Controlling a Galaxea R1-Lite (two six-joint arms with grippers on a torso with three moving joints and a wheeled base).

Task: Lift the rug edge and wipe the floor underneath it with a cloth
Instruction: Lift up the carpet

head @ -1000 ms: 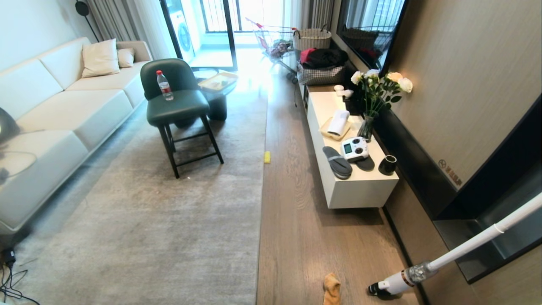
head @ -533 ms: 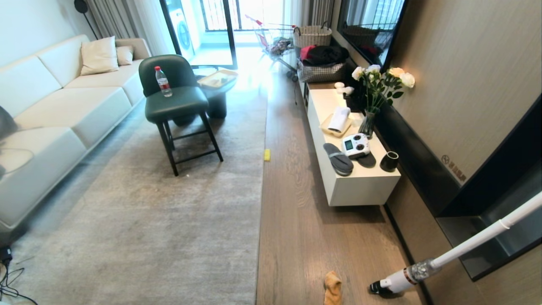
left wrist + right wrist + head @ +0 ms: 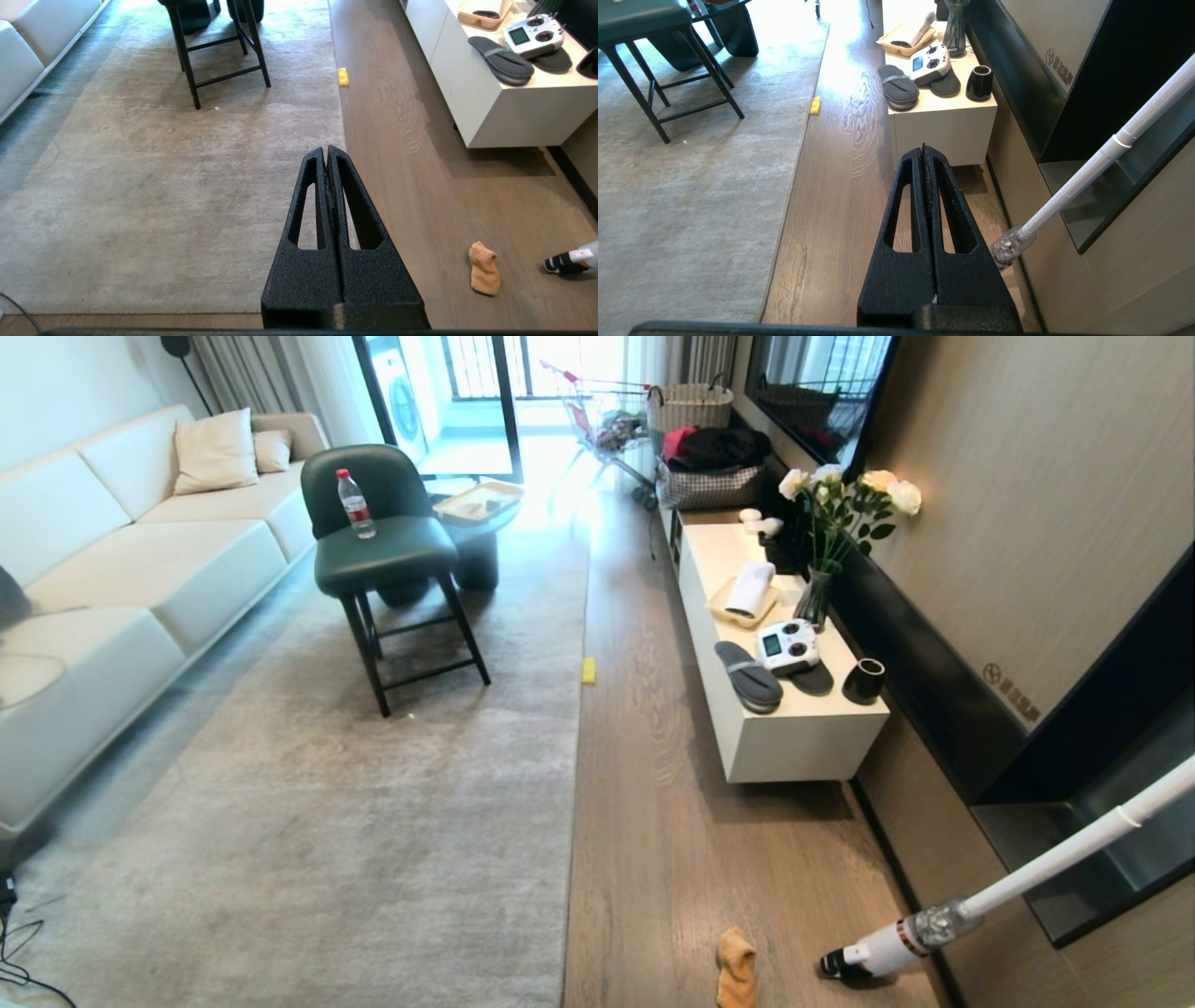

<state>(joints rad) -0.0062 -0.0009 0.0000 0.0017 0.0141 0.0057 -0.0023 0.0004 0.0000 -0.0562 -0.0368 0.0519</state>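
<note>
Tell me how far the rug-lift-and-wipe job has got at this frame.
Nothing looks done: the rug edge lies flat on the floor. Nothing is in hand: the left gripper and right gripper are shut and empty. The orange cloth lies unpicked beside the vacuum head. Fetching, lifting and wiping remain.

Floor [image 3: 653,821] under rug [image 3: 355,821], cloth [image 3: 736,968]

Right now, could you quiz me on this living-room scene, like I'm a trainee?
1. True or false: the cloth lies on the rug.
2. What stands on the green chair? A) bottle B) vase C) slipper
3. Are the left claw and right claw open or shut?

Key: 1. False, it lies on the bare floor, beside the rug edge. 2. A, the bottle. 3. Both shut, holding nothing.
</note>
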